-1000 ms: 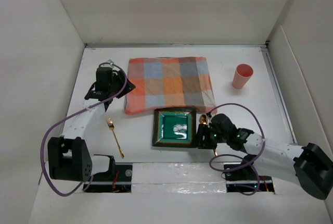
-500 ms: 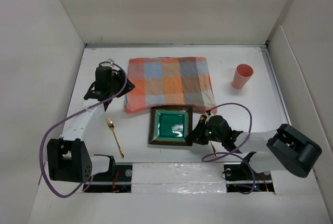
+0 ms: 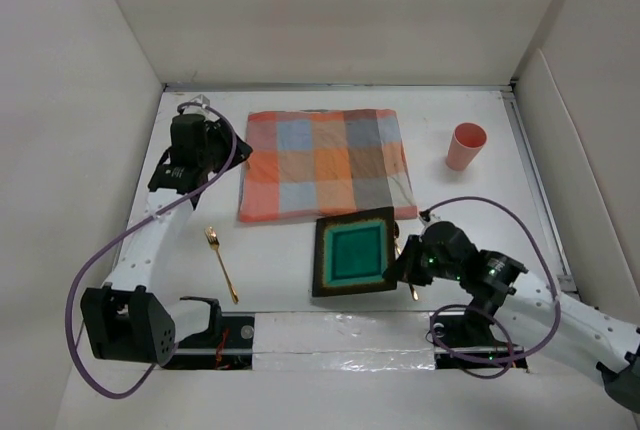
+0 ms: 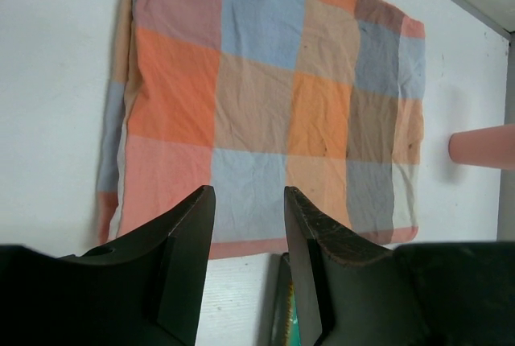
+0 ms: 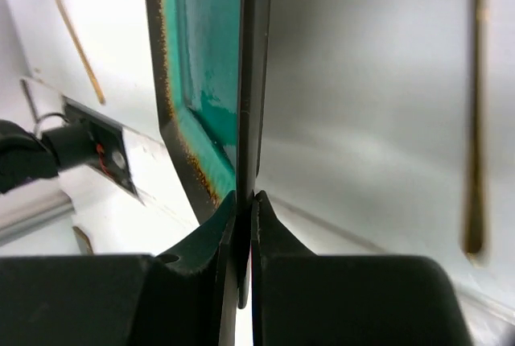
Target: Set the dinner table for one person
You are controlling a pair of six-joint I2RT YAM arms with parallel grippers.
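Tabletop (image 3: 480,220): white, spanning the scene beneath everything.
Cloth (image 3: 325,162): checked, flat, centre far.
Plate (image 3: 352,253): green square, askew, at the cloth's near edge.
Right pincer (image 5: 244,201): pinching the plate's right rim; best slid low, squared up, clear of the gold utensil (image 5: 476,121) on its right.
Left pincer (image 4: 247,197): spread, holding nothing, far left.

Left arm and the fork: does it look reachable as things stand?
Probably yes. The fork lies alone on bare table with nothing over it, and the left hand is open and empty, near the cloth.
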